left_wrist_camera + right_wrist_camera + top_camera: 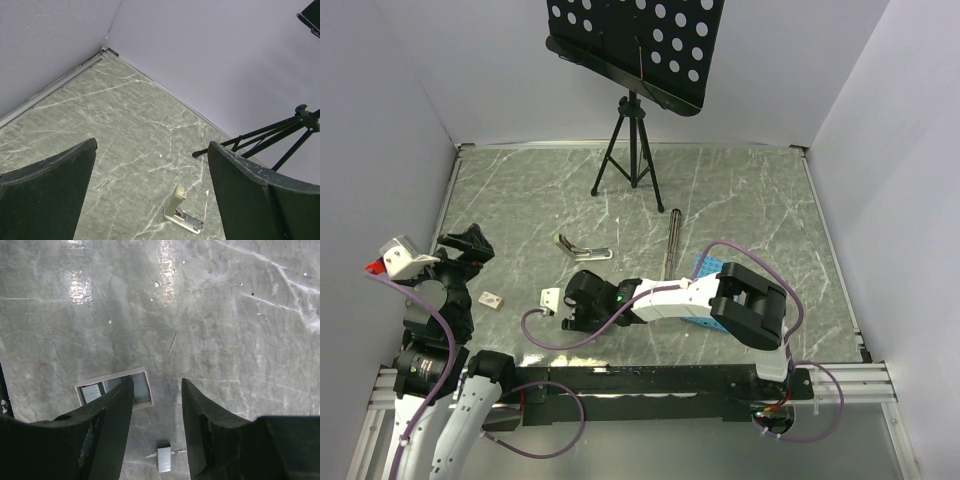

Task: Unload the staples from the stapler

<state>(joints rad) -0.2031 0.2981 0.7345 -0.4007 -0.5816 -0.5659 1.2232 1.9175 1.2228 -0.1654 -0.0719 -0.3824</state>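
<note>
The stapler (582,247) lies opened in a V on the marble table, apart from both grippers; it also shows low in the left wrist view (184,215). A tiny silvery strip of staples (164,460) lies flat on the table, under the gap between the fingers of my right gripper (156,385). Those fingers stand apart with nothing between them. In the top view my right gripper (570,305) hovers just below the stapler. My left gripper (465,245) hangs wide open at the far left, empty (150,195).
A small beige box of staple strips (114,387) sits partly behind the right gripper's left finger. A long dark metal bar (673,240) and a blue perforated tray (705,270) lie right of the stapler. A black tripod (630,150) stands at the back. A small card box (491,299) lies left.
</note>
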